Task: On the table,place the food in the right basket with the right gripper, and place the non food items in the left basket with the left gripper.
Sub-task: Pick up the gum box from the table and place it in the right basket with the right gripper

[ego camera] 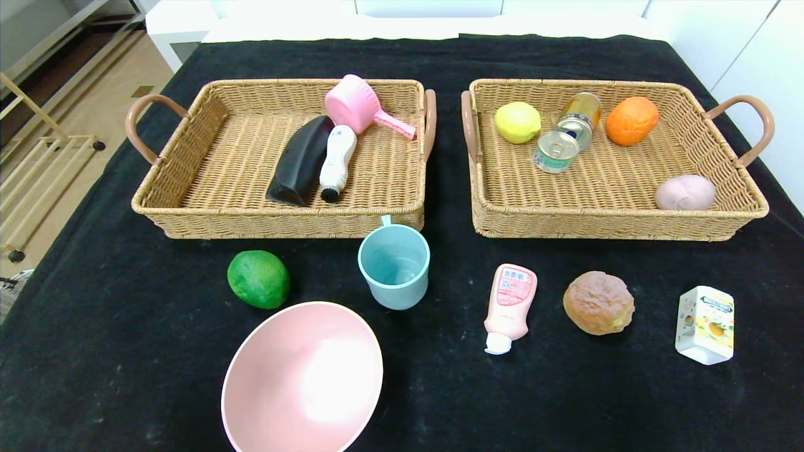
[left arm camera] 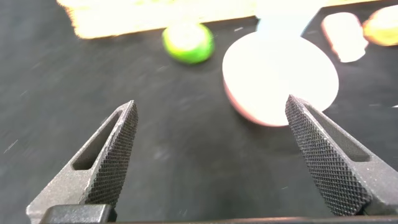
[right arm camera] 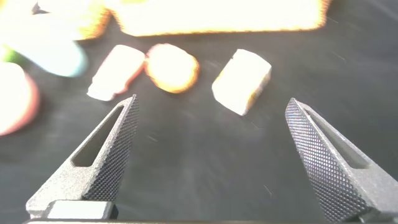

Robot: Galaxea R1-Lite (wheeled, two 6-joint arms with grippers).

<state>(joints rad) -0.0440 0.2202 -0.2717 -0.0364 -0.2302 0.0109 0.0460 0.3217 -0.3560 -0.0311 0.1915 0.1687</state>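
Food — bun, carton, green fruit — on table before baskets, bowl, mug, bottle alongside. Left gripper, right gripper: jaws wide apart, holding nothing, above cloth.

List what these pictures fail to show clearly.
- Pink bowl: near rim cut off by the head view's bottom edge.
- Squeeze bottle label: print too small to read.
- Carton: washed out and blurred in the right wrist view.
- Mug: handle mostly hidden behind its own body, against the left basket.
- Both arms: outside the head view.
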